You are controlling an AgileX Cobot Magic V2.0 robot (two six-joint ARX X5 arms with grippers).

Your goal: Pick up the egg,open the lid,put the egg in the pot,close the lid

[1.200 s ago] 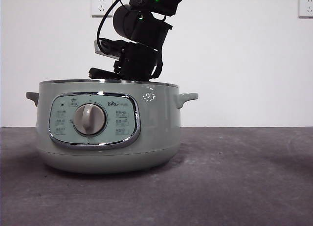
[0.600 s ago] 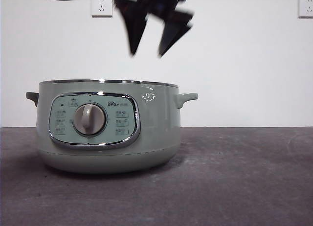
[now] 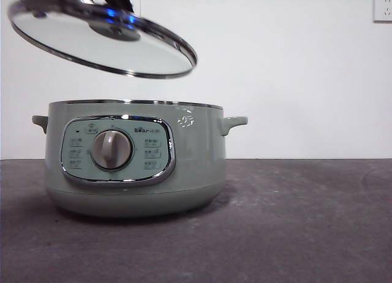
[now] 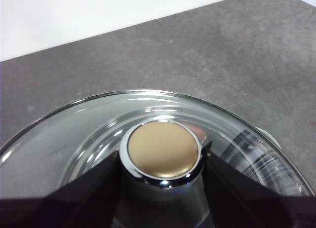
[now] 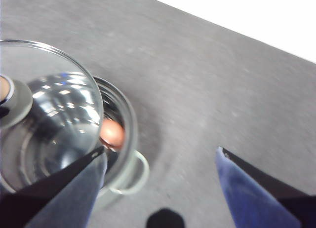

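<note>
Two left gripper jaws clamp the lid by its knob, tilted above the pot. Right gripper jaws spread wide, high above the egg inside the pot.

The right hand, seen inside the pot a second ago, has been raised clear with jaws apart; the lid has been brought above the pot, tilted.
</note>
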